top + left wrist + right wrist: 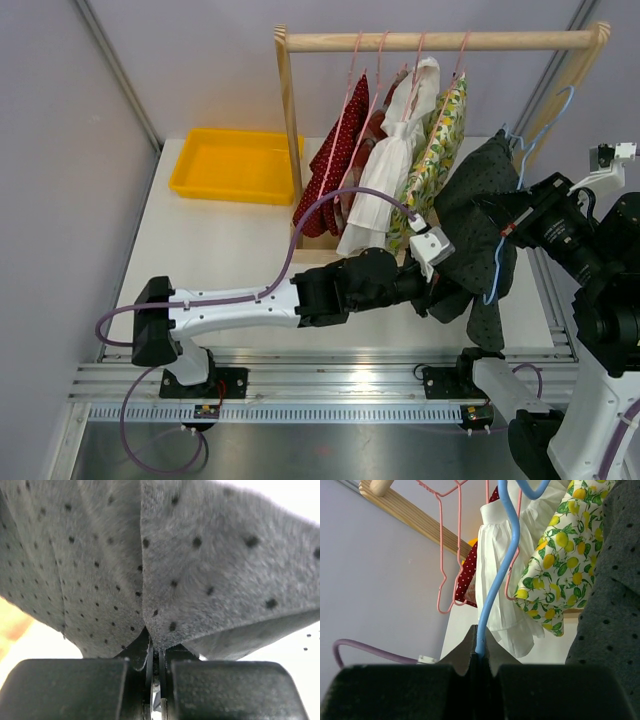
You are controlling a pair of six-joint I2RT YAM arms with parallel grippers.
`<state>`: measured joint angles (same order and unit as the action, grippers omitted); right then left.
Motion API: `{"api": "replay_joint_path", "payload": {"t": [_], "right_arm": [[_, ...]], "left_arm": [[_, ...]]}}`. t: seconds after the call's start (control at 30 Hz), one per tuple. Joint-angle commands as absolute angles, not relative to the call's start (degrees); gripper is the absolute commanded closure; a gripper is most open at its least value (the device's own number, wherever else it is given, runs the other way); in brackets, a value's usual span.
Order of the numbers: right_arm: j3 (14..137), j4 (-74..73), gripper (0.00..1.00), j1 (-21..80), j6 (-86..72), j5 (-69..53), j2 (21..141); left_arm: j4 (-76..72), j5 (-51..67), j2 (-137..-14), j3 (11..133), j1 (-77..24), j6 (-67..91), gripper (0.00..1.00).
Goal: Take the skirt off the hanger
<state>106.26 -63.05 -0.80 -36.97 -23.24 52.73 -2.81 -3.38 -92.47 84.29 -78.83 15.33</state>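
The skirt (478,205) is dark grey with black dots and hangs on a blue wire hanger (532,135) held off the rack at the right. My left gripper (447,292) is shut on the skirt's lower edge; in the left wrist view the dotted cloth (210,570) is pinched between the fingers (156,652). My right gripper (506,226) is shut on the blue hanger's wire (495,585), which rises from between the fingers (480,652). The skirt also shows at the right edge of the right wrist view (615,600).
A wooden rack (440,41) at the back holds pink hangers (445,555) with a red dotted garment (335,150), a white one (385,175) and a lemon-print one (432,160). A yellow tray (232,165) lies back left. A metal rail (300,380) runs along the near edge.
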Motion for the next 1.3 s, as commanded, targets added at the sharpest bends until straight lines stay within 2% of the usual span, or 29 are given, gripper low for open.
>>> {"api": "replay_joint_path", "payload": {"t": [0.0, 0.13, 0.37, 0.57, 0.7, 0.93, 1.1, 1.27], "right_arm": [[110.5, -56.9, 1.0, -0.4, -36.3, -24.1, 53.3], [113.7, -57.6, 1.0, -0.4, -34.9, -21.4, 55.5], [114.4, -55.5, 1.0, -0.4, -33.3, -19.8, 59.1], [113.5, -50.9, 1.0, -0.4, -32.0, -17.4, 62.5], [117.3, -49.6, 1.0, -0.4, -30.9, -15.6, 68.0], [119.8, -44.9, 1.0, -0.7, -29.4, -13.4, 76.7], [119.8, -42.1, 1.0, -1.8, -29.5, -13.5, 83.0], [118.0, -41.4, 1.0, -5.2, -28.7, -14.1, 85.7]], "left_arm": [[-8.3, -3.6, -89.7, 77.0, -80.2, 19.2, 1.0], [-11.4, -7.4, -86.1, 63.1, -85.9, 23.5, 1.0], [-4.2, -23.9, -84.9, 54.1, -102.2, 34.7, 1.0], [8.2, -34.0, -79.6, 48.6, -107.0, 45.8, 1.0], [16.9, -39.1, -69.5, 44.6, -108.0, 51.9, 1.0], [46.4, -49.6, -55.1, 49.9, -111.0, 63.0, 1.0], [64.3, -53.8, -52.2, 53.8, -111.0, 71.9, 1.0], [75.9, -56.9, -51.5, 58.8, -111.0, 78.5, 1.0]]}}
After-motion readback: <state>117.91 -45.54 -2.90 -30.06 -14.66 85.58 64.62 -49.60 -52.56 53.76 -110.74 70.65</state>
